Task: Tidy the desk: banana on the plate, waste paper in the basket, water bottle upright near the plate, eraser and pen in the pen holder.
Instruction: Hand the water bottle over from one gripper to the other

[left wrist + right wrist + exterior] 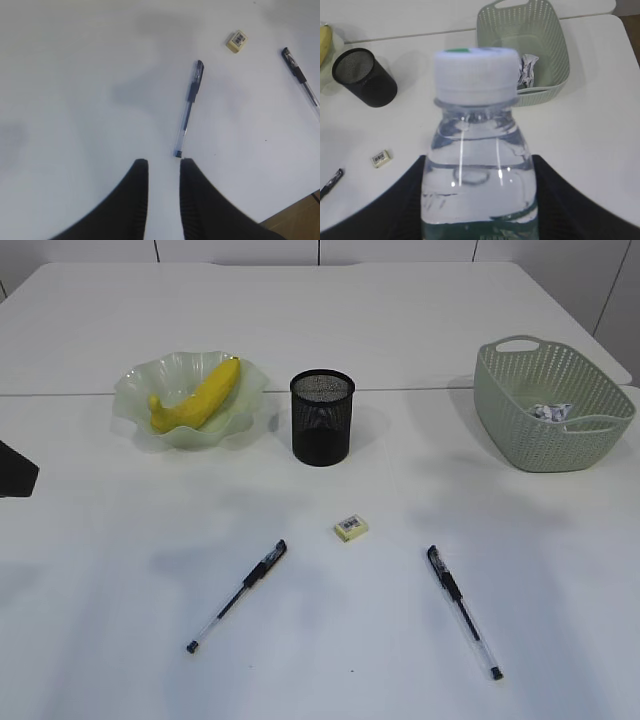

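On the white table the banana lies in the pale green wavy plate at about ten o'clock of the exterior view, with the black mesh pen holder standing upright just to its three o'clock side. The green woven basket sits far over at two o'clock, and a crumpled ball of waste paper lies inside it. The small yellow eraser rests near the centre, below the pen holder at six o'clock. Two pens lie flat on the near half: the left pen at seven o'clock of the eraser and the right pen at five o'clock, well apart from each other. The left pincer hangs over the bare table just short of the left pen's tip, fingers slightly apart and empty. The right pincer is clamped on the water bottle, white cap pointing toward the basket.
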Robot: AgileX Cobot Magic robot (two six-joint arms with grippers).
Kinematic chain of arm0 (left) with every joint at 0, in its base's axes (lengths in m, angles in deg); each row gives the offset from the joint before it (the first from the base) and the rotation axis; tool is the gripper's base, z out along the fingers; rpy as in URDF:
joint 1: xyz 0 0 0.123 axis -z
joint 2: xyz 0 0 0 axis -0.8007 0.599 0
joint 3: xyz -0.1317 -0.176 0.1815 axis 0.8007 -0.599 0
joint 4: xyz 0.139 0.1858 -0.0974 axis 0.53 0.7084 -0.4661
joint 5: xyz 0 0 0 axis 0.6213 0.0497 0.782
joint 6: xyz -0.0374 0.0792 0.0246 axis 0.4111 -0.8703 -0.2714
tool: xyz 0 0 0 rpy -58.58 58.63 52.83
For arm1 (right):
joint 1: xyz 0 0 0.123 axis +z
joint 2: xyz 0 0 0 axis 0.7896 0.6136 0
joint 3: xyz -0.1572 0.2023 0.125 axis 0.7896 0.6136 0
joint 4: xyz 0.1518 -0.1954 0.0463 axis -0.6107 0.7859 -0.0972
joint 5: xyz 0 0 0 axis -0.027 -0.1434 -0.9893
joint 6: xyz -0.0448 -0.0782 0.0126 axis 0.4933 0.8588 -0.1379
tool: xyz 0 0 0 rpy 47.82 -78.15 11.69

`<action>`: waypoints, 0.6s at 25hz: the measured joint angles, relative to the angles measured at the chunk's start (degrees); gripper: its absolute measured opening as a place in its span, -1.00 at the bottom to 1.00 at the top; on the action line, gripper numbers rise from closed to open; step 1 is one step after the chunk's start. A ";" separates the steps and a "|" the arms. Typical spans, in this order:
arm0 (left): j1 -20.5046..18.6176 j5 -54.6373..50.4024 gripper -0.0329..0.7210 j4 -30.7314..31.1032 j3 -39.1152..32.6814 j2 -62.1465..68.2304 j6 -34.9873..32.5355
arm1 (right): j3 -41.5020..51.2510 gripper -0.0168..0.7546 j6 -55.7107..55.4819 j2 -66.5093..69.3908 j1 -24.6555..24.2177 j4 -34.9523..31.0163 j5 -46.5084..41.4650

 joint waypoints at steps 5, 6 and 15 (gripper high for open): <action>0.00 0.00 -0.51 -0.09 0.00 0.00 0.00 | 5.90 0.07 2.25 -6.76 1.91 0.86 0.26; 0.00 -0.04 -0.51 -0.13 0.00 0.00 0.00 | 7.55 0.07 3.00 -8.03 1.96 0.94 0.77; 0.00 -0.14 -0.51 -0.64 0.00 0.00 0.00 | 16.52 0.07 14.32 -12.99 2.05 -5.45 11.02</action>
